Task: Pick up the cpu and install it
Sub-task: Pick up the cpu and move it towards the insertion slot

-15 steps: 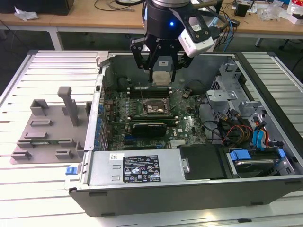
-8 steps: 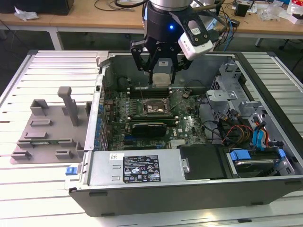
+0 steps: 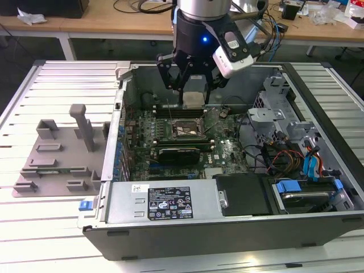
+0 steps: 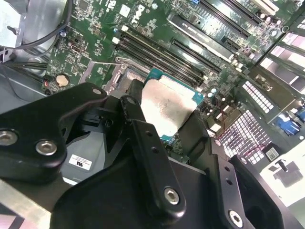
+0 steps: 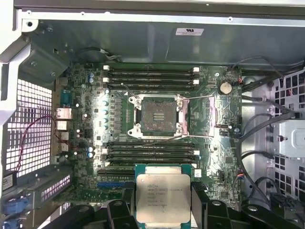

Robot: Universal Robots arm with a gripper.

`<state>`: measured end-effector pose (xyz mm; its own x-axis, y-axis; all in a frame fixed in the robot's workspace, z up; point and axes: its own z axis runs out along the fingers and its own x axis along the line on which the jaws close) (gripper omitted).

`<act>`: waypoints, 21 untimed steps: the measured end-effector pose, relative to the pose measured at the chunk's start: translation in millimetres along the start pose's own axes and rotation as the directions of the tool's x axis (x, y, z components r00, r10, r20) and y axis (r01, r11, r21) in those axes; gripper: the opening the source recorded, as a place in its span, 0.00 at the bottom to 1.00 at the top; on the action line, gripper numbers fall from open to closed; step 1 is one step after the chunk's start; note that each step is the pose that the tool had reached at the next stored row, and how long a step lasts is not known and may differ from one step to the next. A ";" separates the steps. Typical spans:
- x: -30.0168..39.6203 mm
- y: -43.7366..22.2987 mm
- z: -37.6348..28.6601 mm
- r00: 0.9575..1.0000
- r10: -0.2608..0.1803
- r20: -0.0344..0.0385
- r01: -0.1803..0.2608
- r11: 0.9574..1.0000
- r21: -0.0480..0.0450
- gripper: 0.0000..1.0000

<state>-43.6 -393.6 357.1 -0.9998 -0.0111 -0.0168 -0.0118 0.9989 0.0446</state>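
Two fingers (image 4: 143, 136) were closed on opposite edges of cpu (image 5: 163, 198); your gripper (image 3: 194, 98) held it level above motherboard (image 5: 217, 143), near open socket (image 5: 158, 117), not seated, inside computer case (image 3: 227, 233).

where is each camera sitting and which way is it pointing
Exterior view: off the arm, higher than the open computer case, looking down into it; the gripper shows.
First wrist view: on the arm, facing straight down at the socket; fingers show.
Second wrist view: on the arm, slanting across black gripper links at the cpu.
Shared: all three show the cpu clamped in the gripper.
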 end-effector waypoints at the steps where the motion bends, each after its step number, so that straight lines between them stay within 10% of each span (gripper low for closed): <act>1: 0.0 0.0 0.6 1.000 0.000 0.000 0.000 1.000 0.000 0.55; 21: 0.6 -1.0 28.3 1.000 0.000 0.000 0.000 1.000 0.000 0.55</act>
<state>-43.7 -393.3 328.7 -0.9998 -0.0110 -0.0168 -0.0117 0.9989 0.0446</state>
